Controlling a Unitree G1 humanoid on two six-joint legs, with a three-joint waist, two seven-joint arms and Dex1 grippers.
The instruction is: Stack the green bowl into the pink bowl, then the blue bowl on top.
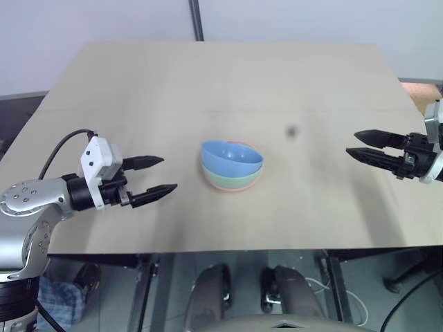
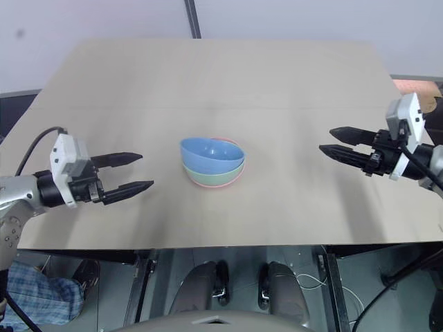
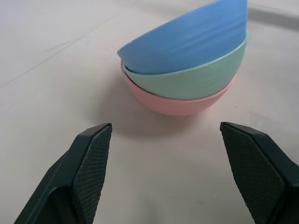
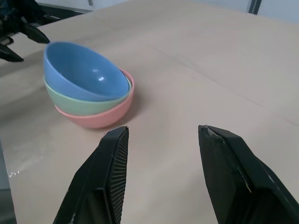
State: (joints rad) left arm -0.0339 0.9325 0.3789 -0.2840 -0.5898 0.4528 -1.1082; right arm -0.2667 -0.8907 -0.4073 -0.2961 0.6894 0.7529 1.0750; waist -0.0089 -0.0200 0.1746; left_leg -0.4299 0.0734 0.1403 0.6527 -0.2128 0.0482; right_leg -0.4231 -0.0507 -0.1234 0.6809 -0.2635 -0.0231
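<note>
I count three bowls in front of me, all the same size: one blue bowl (image 1: 230,158), one green bowl (image 1: 235,180) and one pink bowl (image 1: 239,187). They make a single stack, so that is one stack of three. There is one desk (image 1: 228,83) carrying them. I have two grippers, my left gripper (image 1: 158,178) and my right gripper (image 1: 355,144), and each has two black fingers (image 1: 154,194), four fingers in all. One dark post (image 1: 196,19) rises behind the desk's far edge.
</note>
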